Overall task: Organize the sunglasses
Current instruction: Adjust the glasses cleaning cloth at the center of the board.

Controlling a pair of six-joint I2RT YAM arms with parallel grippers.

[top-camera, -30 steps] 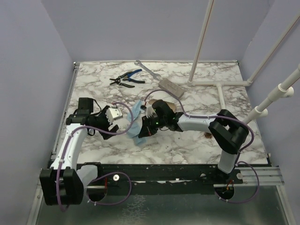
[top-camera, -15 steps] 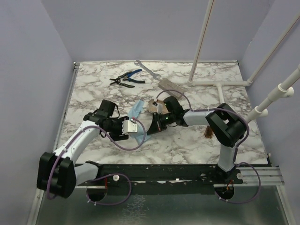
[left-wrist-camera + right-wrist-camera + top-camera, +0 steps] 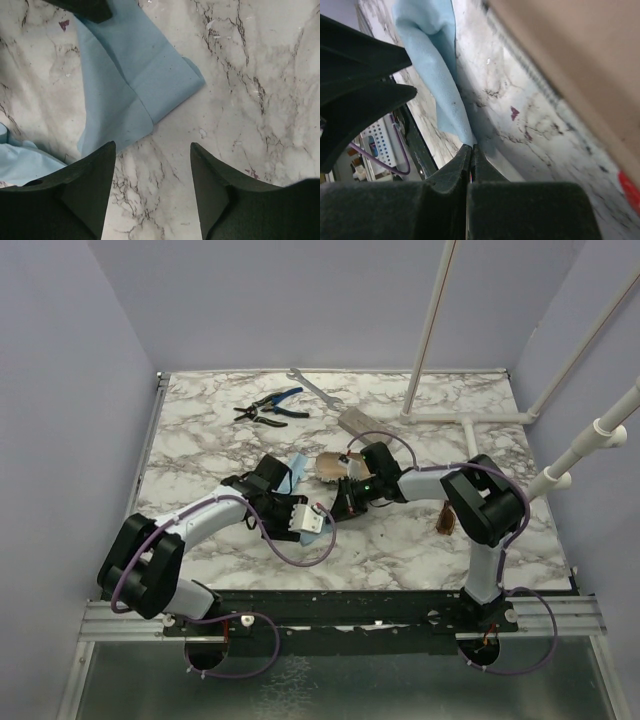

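Your tabletop (image 3: 200, 440) reads white marble, with grey-brown veining all over. Cloth (image 3: 130, 85) — plain light blue, no print. Sunglasses (image 3: 334, 464): amber-brown. Toward the far edge you have pliers (image 3: 272, 405) with blue handles, a silver wrench (image 3: 315, 388) and a grey case (image 3: 365, 427). Left gripper (image 3: 152, 150) and right gripper (image 3: 470, 148) — black fingers. Cables (image 3: 290, 552) purple; walls (image 3: 300, 300) pale lavender.

My left arm (image 3: 205, 515) and right arm (image 3: 425, 480): white links, black joints, a purple cable (image 3: 285, 558) along each. White perforated block (image 3: 300, 518) at left wrist. My fingers (image 3: 75, 200): matte black wedges.
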